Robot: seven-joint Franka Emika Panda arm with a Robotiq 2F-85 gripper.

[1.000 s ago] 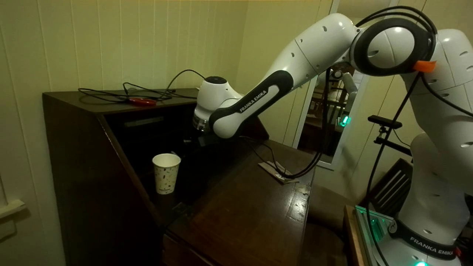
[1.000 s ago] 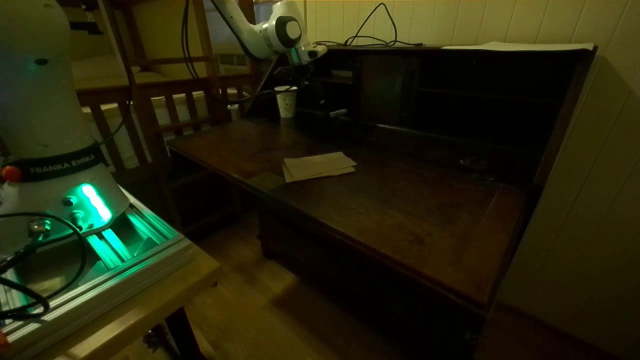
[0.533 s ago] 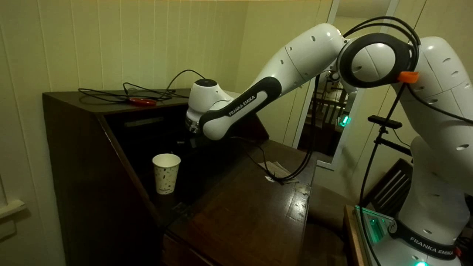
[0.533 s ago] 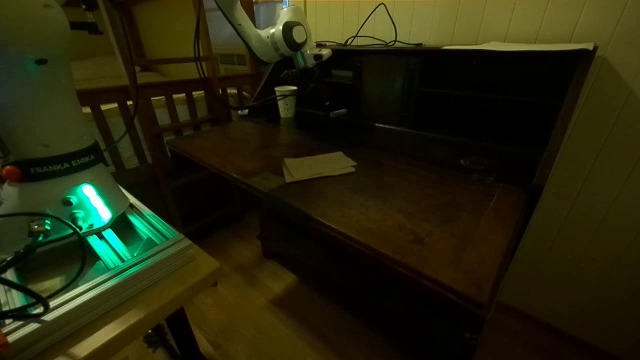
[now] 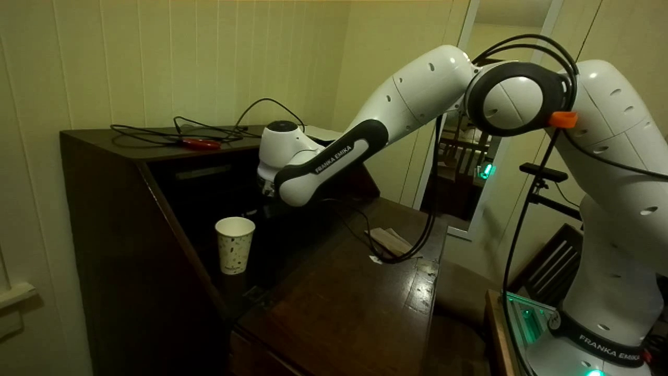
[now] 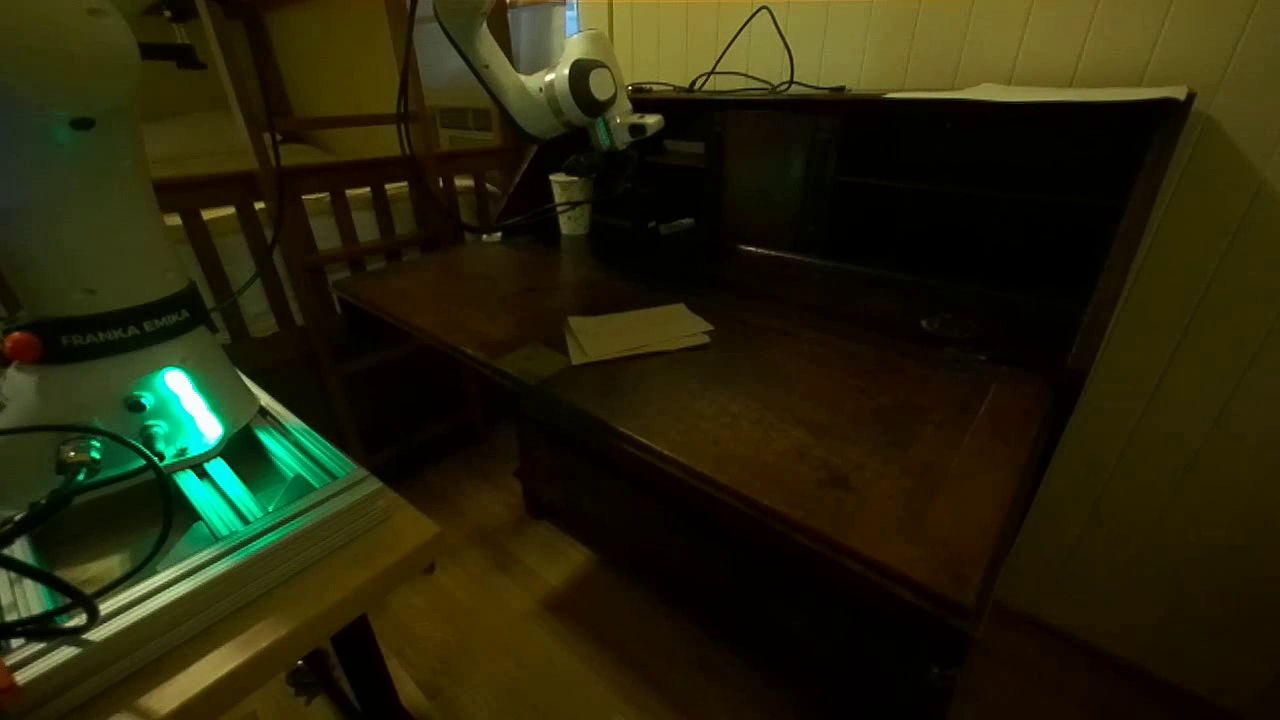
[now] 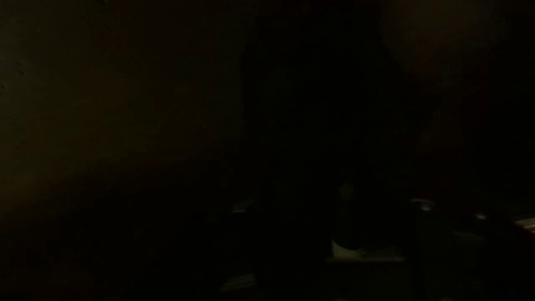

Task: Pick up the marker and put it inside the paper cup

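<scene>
The paper cup (image 5: pixel 235 245), white with a speckled print, stands upright at the left end of the dark desk in both exterior views. In an exterior view the marker (image 6: pixel 676 226), a slim pale stick, lies to the right of the cup (image 6: pixel 573 208) at the foot of the dark shelves. My gripper (image 6: pixel 645 210) points down close to the marker's near end, but the shadow hides whether they touch. Its fingers are lost in darkness in every view, and the wrist view is almost black, so neither jaw spacing nor a grip can be made out.
Shelves and a slanted side wall (image 5: pixel 172 224) enclose the desk's back. Folded paper (image 6: pixel 640 332) lies on the desktop (image 6: pixel 800 430). The arm's black cable (image 5: pixel 396 259) droops over it. Above, cables and a red-handled item (image 5: pixel 201 143) lie on the desk's top board.
The arm has come down and shifted toward the cup's side, bringing the gripper lower beside the marker. The cup and the marker look unmoved.
</scene>
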